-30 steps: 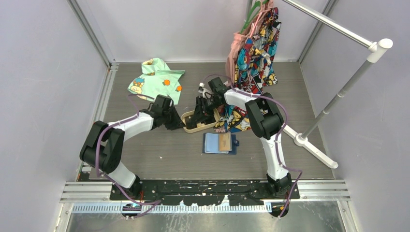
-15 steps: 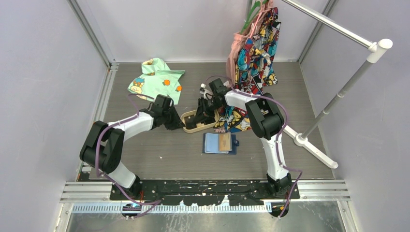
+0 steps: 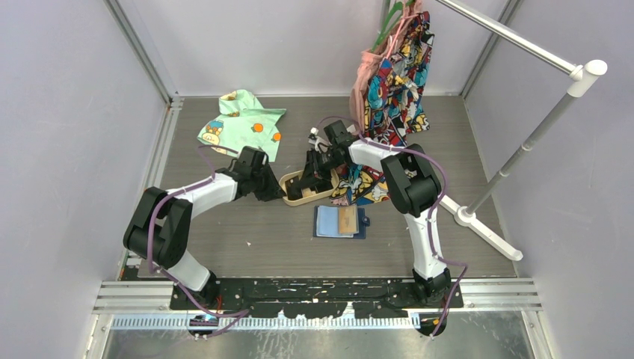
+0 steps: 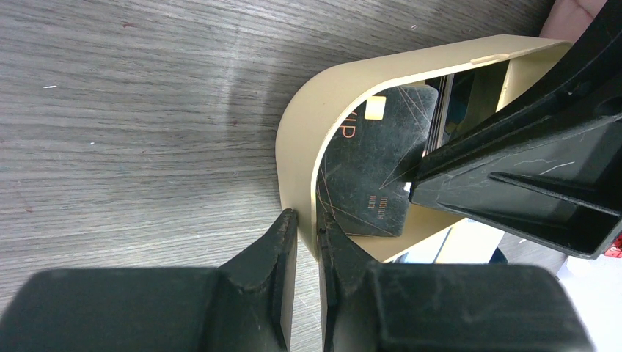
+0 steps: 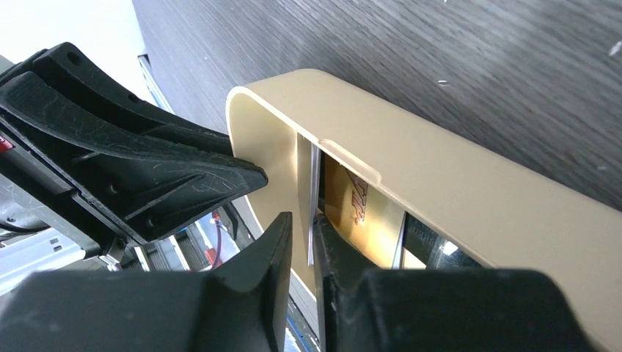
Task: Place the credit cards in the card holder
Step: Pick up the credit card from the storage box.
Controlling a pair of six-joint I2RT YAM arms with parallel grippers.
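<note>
The tan oval tray (image 3: 320, 197) holds the credit cards upright: a black card (image 4: 374, 161), an orange-yellow card (image 5: 352, 213) and a dark card (image 5: 429, 235). My left gripper (image 3: 275, 191) (image 4: 306, 220) is shut on the tray's curved end wall (image 4: 297, 147), one finger outside and one inside. My right gripper (image 3: 305, 183) (image 5: 302, 220) reaches into the tray. Its jaws stand a narrow gap apart, astride a thin pale card edge (image 5: 312, 198) that lies against one finger. The navy card holder (image 3: 327, 222) lies open in front of the tray with a tan card (image 3: 347, 218) on it.
A green child's shirt (image 3: 241, 123) lies at the back left. A colourful patterned garment (image 3: 396, 75) hangs from the rack and drapes onto the table beside the tray (image 3: 362, 185). The rack's pole (image 3: 523, 149) and its foot (image 3: 478, 221) stand to the right.
My right gripper has held its place inside the tray. The left gripper, the tray and the card holder have not moved.
</note>
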